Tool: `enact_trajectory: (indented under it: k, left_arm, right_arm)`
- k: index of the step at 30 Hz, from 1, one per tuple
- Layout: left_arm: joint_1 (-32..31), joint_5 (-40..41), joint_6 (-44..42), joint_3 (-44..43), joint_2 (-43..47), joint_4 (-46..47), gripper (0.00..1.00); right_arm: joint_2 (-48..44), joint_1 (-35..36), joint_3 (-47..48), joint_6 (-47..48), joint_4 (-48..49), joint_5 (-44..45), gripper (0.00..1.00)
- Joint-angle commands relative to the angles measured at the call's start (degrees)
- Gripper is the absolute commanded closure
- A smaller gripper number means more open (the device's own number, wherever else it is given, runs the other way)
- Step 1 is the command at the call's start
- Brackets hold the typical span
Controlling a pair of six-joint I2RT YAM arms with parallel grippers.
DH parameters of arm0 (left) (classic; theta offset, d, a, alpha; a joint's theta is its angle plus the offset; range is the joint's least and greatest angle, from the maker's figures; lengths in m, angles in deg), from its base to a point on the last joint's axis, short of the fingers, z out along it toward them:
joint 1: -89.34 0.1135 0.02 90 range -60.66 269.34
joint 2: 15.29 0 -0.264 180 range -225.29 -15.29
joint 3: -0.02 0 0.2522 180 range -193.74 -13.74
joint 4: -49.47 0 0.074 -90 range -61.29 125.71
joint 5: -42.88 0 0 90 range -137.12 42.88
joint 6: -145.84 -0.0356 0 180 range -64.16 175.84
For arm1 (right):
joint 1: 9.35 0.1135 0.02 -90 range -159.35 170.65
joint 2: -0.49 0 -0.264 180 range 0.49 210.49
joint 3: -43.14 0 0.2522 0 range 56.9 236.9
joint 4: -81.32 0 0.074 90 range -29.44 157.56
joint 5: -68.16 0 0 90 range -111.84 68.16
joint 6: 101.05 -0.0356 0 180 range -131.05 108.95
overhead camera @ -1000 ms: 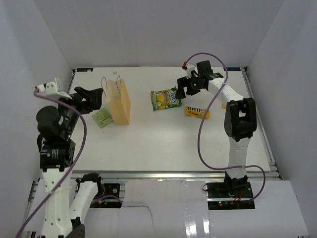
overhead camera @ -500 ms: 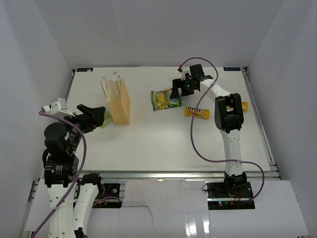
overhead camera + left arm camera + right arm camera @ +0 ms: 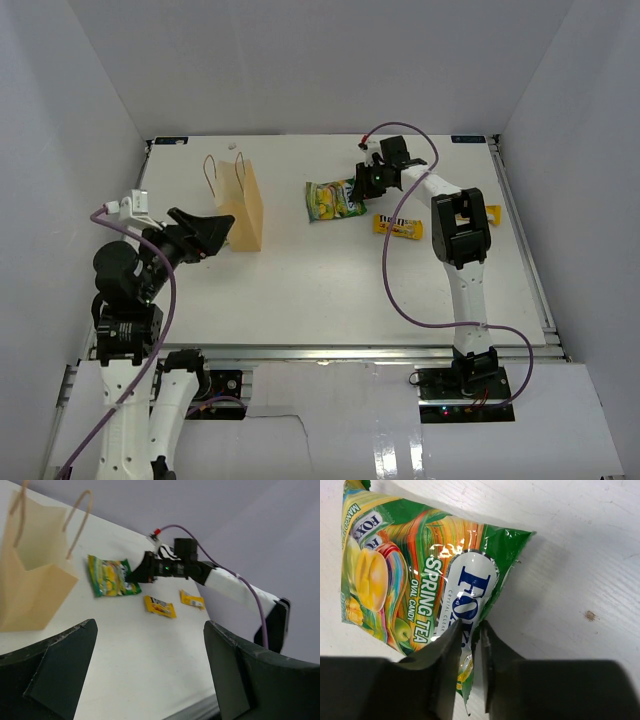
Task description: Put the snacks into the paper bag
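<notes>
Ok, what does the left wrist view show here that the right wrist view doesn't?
Only the left wrist view: the paper bag standing upright, the yellow candy packet lying on the table, and the right arm reaching out with its elbow bent. Only the right wrist view: close up, the right pincer pinching the edge of the green-and-yellow pouch, its lettering legible. Both: that pouch, lying flat.

Left arm [image 3: 125, 275] at lower left of the top view, elbow bent, left gripper [image 3: 215, 235] pointing right, jaws spread wide, right arm [image 3: 460, 228] reaching toward upper centre, right gripper [image 3: 469, 627] pinched nearly together on pouch [image 3: 410, 575] edge.
</notes>
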Motion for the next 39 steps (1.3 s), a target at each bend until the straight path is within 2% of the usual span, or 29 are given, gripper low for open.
enact_trajectory:
  k: [1, 2, 4, 5, 7, 8, 11, 15, 24, 31, 35, 39]
  left_arm:
    - [-0.3, -13.9, 7.9, 3.7, -4.4, 7.6, 0.02]
    - [-0.3, -15.1, 9.6, 5.8, -5.2, 10.0, 0.02]
    - [-0.3, -16.7, 13.4, 7.6, -7.2, 11.9, 0.02]
    - [-0.3, -17.9, 14.1, 8.3, -7.7, 12.5, 0.02]
    - [-2.3, -18.0, 15.3, 9.6, -8.3, 13.3, 0.02]
    - [-2.5, -17.5, 15.5, 9.9, -8.5, 13.5, 0.02]
    - [-3.6, -16.3, 16.1, 10.6, -9.0, 15.0, 0.02]
    - [-6.6, -14.5, 16.7, 11.7, -11.7, 17.8, 0.02]
    - [-23.0, -6.2, 15.6, 12.3, -25.3, 29.7, 0.02]
    - [-27.0, -5.4, 10.0, 8.6, -34.3, 33.0, 0.02]
    - [-27.8, -4.9, 7.9, 6.0, -33.9, 32.6, 0.02]
    - [-27.9, -1.7, 4.5, 5.0, -28.0, 26.8, 0.02]
  right_arm:
    - [0.5, -0.6, -2.2, -0.8, -1.2, 0.9, 0.78]
    - [0.2, -1.1, -2.4, -0.6, -1.3, -1.1, 0.85]
    - [-1.5, -2.7, -3.4, 1.0, -1.5, -4.9, 0.89]
    - [-2.2, -3.4, -3.9, 2.0, -1.4, -10.4, 0.91]
    - [-5.0, -6.2, -6.2, 5.9, -0.7, -18.4, 0.92]
    - [-7.5, -7.1, -7.4, 6.5, 0.4, -25.5, 0.92]
    - [-13.8, -9.5, -13.3, 6.7, 4.7, -30.5, 0.92]
    - [-21.9, -10.2, -18.8, 11.2, 4.6, -33.8, 0.92]
    - [-34.6, -10.2, -28.5, 8.8, 6.3, -39.6, 0.92]
    - [-40.3, -10.1, -30.1, 6.4, 7.2, -41.5, 0.92]
    - [-42.5, -9.6, -30.4, 1.1, 11.4, -43.1, 0.92]
    - [-43.7, -6.9, -30.3, -7.7, 18.0, -45.3, 0.92]
